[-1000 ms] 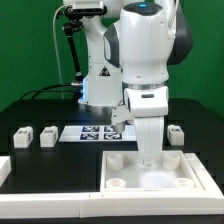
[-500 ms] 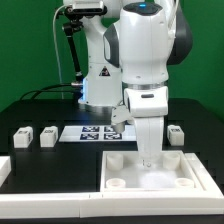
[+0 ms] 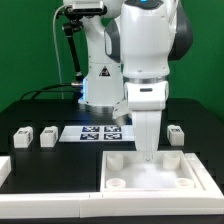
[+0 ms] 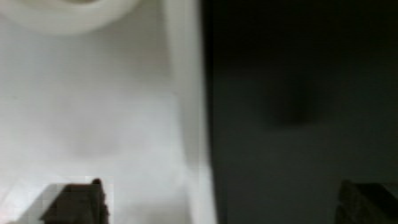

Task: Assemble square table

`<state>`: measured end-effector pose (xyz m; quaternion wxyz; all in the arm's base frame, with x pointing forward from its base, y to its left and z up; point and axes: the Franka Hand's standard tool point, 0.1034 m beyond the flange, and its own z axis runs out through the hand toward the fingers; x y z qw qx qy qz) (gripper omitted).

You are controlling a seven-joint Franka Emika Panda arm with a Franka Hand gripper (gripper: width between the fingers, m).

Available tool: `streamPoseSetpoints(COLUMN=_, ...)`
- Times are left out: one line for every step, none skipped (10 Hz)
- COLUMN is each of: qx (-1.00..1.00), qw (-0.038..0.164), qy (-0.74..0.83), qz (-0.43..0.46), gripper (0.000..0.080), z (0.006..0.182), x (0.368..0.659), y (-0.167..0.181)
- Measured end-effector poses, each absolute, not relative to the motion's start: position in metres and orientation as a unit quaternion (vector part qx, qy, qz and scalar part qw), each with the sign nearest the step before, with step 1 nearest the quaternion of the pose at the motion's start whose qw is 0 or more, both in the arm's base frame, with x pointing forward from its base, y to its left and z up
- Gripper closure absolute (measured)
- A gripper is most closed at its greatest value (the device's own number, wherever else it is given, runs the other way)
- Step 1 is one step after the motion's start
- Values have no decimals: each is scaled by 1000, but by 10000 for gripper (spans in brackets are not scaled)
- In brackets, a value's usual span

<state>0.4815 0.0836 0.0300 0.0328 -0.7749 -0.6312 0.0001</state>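
Parts on the black table, counted from where I stand: one square table slab, one marker board, and three peg legs that I can make out plainly. Two of the legs sit side by side at the exterior view's left, and one stands alone at the right, just beyond the slab's far corner. No fourth small tagged piece peeps out beside the arm; whether it hides another leg, I cannot tell. White border rails show at the lower left and lower right edges of the frame, too cropped to count.

Compared with a second ago, the arm's white wrist block sits a touch higher in the frame, and the claw has eased slightly wider. The legs, the board and the slab lie as they did.

The slab fills the lower right of the exterior view, its raised rim making a shallow tray with round sockets at the corners. Inside that rim is only the claw, pointing straight down over the slab's far half. In the wrist view the claw has its two dark fingers spread wide apart with nothing between them. Beneath it are the white slab, one socket and the slab's edge against the dark table.
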Motion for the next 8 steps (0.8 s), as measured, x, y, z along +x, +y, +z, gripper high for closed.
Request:
streamPoseSetpoints(qx=-792, qw=30, qy=-610, qz=1, gripper=150, z=36, x=476, y=90)
streamPoseSetpoints(qx=-803, qw=29, qy=-595, qz=1, gripper=150, z=41, x=470, y=95)
streamPoseSetpoints(qx=-835, qw=31, qy=-549, qz=5, gripper=150, z=43, x=466, y=99)
streamPoseSetpoints(qx=-860, qw=29, qy=-510, qz=5, gripper=150, z=45, x=466, y=107)
streamPoseSetpoints(qx=-877, qw=28, qy=-479, qz=2, gripper=150, z=48, x=467, y=113)
streamPoseSetpoints(qx=-886, qw=30, qy=-463, qz=2, gripper=150, z=48, x=468, y=110)
streamPoseSetpoints(qx=-905, qw=31, qy=-424, qz=4, gripper=150, z=48, x=467, y=110)
streamPoseSetpoints(qx=-917, qw=31, qy=-398, qz=5, gripper=150, z=48, x=467, y=111)
